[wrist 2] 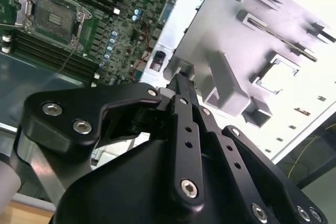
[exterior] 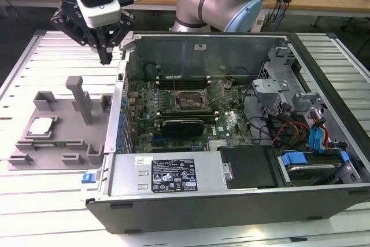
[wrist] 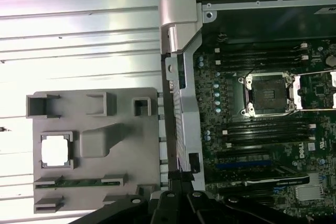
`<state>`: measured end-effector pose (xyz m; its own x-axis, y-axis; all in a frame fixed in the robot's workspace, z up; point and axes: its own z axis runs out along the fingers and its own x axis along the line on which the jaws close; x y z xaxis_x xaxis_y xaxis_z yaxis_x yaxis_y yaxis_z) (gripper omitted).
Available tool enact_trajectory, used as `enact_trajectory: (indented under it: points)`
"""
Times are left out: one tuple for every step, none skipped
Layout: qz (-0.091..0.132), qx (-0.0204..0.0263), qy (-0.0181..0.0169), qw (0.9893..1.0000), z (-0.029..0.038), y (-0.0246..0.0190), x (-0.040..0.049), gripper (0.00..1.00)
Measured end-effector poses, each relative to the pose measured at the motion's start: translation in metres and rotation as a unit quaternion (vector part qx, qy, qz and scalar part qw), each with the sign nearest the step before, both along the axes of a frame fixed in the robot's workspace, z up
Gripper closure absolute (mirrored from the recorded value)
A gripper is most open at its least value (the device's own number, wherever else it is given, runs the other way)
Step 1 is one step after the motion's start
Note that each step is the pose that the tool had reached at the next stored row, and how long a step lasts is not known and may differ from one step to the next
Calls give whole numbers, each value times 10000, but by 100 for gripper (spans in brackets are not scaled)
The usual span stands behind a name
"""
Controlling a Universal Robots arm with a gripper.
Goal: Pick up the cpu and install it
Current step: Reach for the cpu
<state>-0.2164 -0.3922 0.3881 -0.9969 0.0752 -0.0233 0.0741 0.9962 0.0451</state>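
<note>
The cpu (exterior: 41,126) is a flat silver square lying in a pocket of the grey holder (exterior: 69,143) on the table, at the exterior view's left of the open computer case. It also appears in the first wrist view as the bright cpu (wrist: 55,149). My gripper (exterior: 106,57) hangs above the case's side wall, up and toward the exterior view's right of the cpu, well apart from it. Its black fingers (wrist 2: 178,108) meet at the tip, shut on nothing. The motherboard socket (exterior: 191,100) sits open inside the case, and the socket (wrist: 265,94) holds no chip.
The case wall (exterior: 118,108) stands between the holder and the motherboard. A tall grey post (exterior: 80,98) rises from the holder near the cpu. A memory stick (wrist: 79,182) lies in a holder slot. Cables and drive bays (exterior: 300,131) crowd the case's far end.
</note>
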Motion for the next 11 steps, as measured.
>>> enact_trajectory:
  points:
    - [0, 0, 0, 10000, -2, 0, -18, 89]
    - [0, 0, 0, 10000, -4, 1, -47, 89]
    - [0, 0, 0, 10000, -6, 1, -61, 89]
    - [0, 0, 0, 10000, -8, 1, -87, 89]
    - [0, 0, 0, 10000, -12, 2, -129, 89]
    - [-1, 0, 0, 10000, -14, 3, -154, 89]
    - [0, 0, 0, 10000, -16, 3, -169, 89]
    - [0, 0, 0, 10000, -17, 3, -185, 89]
    - [0, 0, 0, 10000, -19, 3, -201, 89]
    - [0, 0, 0, 10000, -20, 3, -217, 89]
    - [0, 0, 0, 10000, -22, 3, -238, 89]
